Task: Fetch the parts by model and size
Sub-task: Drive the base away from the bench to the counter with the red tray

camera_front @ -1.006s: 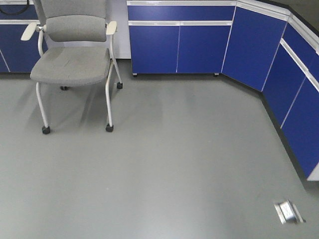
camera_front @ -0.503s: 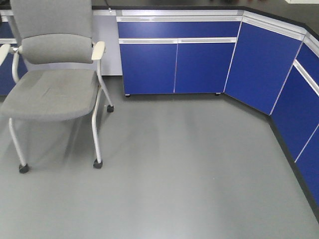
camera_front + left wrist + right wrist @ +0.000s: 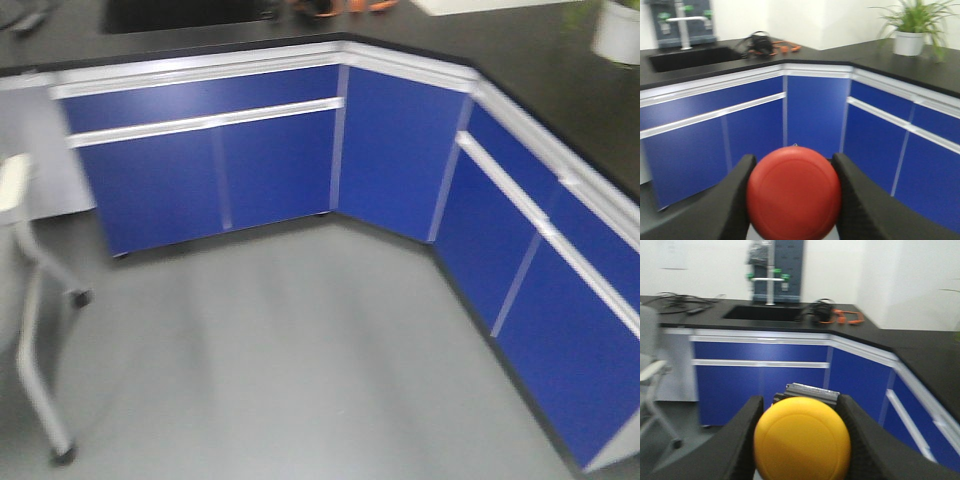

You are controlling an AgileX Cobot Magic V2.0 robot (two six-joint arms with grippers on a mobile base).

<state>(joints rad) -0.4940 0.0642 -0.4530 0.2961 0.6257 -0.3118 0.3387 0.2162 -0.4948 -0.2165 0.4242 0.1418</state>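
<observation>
- The left jaws are pinching the red push-button switch [image 3: 793,192]. One dark finger [image 3: 735,200] lies against each side of its round cap, which faces the left wrist camera and hides the base.
- The right jaws are pinching the yellow push-button switch [image 3: 801,437] in the same way. Its mushroom cap sits between two dark fingers [image 3: 742,440], and an edge of its dark blocky base [image 3: 805,391] shows just above the cap.
- Both switches are held up in the air, clear of the floor [image 3: 280,350]. In the wrist views they sit lower than the sink [image 3: 687,57] and in front of the blue cabinets [image 3: 250,170] under it.
- The sink is a dark basin sunk into the black table [image 3: 520,60], which runs along the wall and bends round a corner to the right of the sink.
- A faucet [image 3: 770,282] with green knobs stands just behind the sink.
- A tangle of black and orange gear [image 3: 767,46] lies on the table just to the right of the sink, near the corner.
- A potted plant [image 3: 910,30] in a white pot stands on the table well to the right of the sink, past the corner.
- A grey chair [image 3: 30,330] with a pale armrest and castor wheels stands on the floor to the left of the sink, below it in the front view and cut off by the frame edge.
- All three views are blurred, so fine detail on the table around the sink cannot be made out.
</observation>
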